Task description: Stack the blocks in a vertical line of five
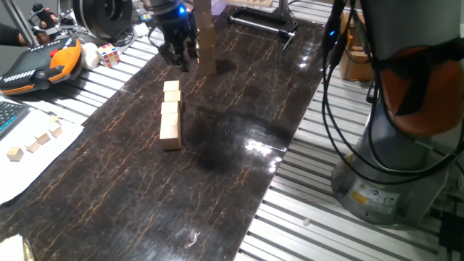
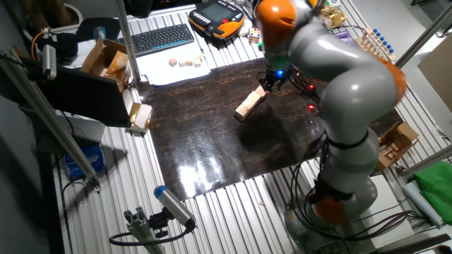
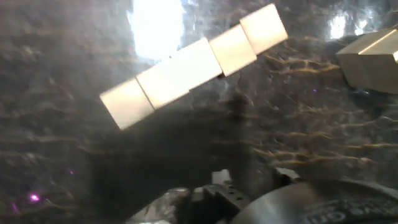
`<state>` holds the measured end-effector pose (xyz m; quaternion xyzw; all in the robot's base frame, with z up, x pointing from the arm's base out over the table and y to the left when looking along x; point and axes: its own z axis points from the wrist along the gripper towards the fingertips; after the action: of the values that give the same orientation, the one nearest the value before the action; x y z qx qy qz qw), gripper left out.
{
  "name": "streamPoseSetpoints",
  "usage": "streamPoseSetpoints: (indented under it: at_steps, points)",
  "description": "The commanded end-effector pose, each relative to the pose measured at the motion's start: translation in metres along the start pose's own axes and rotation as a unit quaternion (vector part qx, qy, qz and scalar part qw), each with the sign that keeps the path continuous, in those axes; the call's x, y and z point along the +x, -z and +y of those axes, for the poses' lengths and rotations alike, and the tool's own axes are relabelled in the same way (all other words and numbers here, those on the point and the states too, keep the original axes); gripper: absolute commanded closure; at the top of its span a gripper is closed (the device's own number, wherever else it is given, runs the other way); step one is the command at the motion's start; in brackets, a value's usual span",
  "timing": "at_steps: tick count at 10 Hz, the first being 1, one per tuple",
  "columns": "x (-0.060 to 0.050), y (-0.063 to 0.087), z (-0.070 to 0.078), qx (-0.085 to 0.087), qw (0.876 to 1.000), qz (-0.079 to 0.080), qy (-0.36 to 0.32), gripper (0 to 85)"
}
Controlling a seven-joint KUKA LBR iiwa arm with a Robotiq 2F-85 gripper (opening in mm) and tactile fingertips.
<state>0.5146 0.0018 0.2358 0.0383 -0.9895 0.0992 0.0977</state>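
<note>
A: Where are the blocks [image 1: 171, 116]?

B: They lie in a row flat on the dark marbled table [image 1: 232, 167], faces touching. In one fixed view I count 4, maybe 5; the seams at the far end blur together. In the hand view the row [image 3: 193, 65] runs diagonally and glare washes it nearly white, so I make out 4 there as well.

A: And the 5th?

B: I cannot say for sure. The hand view shows a pale block-like shape [image 3: 371, 59] at the right edge, cut off by the frame and apart from the row. One fixed view also has an upright tan wooden piece [image 1: 206, 43] behind the gripper, its top cut off by the frame.

A: What about the gripper [image 1: 180, 52]?

B: It hangs above the table beyond the far end of the row, close to that upright piece. It is dark against a dark table, so I cannot tell how wide the fingers stand, and I see nothing clearly between them. In the hand view only dim metal parts show at the bottom edge. In the other fixed view the arm [image 2: 332, 70] leaves most of it in sight.

A: Anything else nearby?

B: A Rubik's cube [image 1: 109, 54] sits off the mat, and tiny pale cubes [image 1: 36, 141] rest on white paper [image 1: 29, 174], well apart from the row.
</note>
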Motion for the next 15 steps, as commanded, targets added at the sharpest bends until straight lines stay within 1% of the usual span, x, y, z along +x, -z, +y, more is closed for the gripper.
streamPoseSetpoints:
  at_steps: [1, 6, 9, 10, 11, 12, 13, 14, 15]
  points:
    - [0.0001, -0.0001, -0.0001, 0.0, 0.998, 0.061, 0.007, 84.3]
    - [0.0001, 0.0, -0.0003, 0.002, 0.998, 0.064, 0.002, 83.7]
    - [0.0002, -0.0002, -0.0003, -0.001, 0.998, 0.06, 0.009, 84.3]
    - [0.0002, -0.0002, -0.0003, -0.008, 0.998, 0.054, 0.003, 84.3]
    - [0.0002, -0.0002, -0.0003, -0.038, 0.998, -0.045, 0.022, 84.3]
    - [0.0002, -0.0002, -0.0003, -0.071, 0.997, -0.038, -0.002, 84.3]
    - [0.0002, -0.0002, -0.0003, -0.071, 0.997, -0.032, -0.026, 84.3]
    - [0.0002, -0.0002, -0.0003, -0.087, 0.993, -0.031, -0.076, 84.3]
    - [0.0002, -0.0002, -0.0003, -0.084, 0.984, -0.051, -0.151, 84.3]
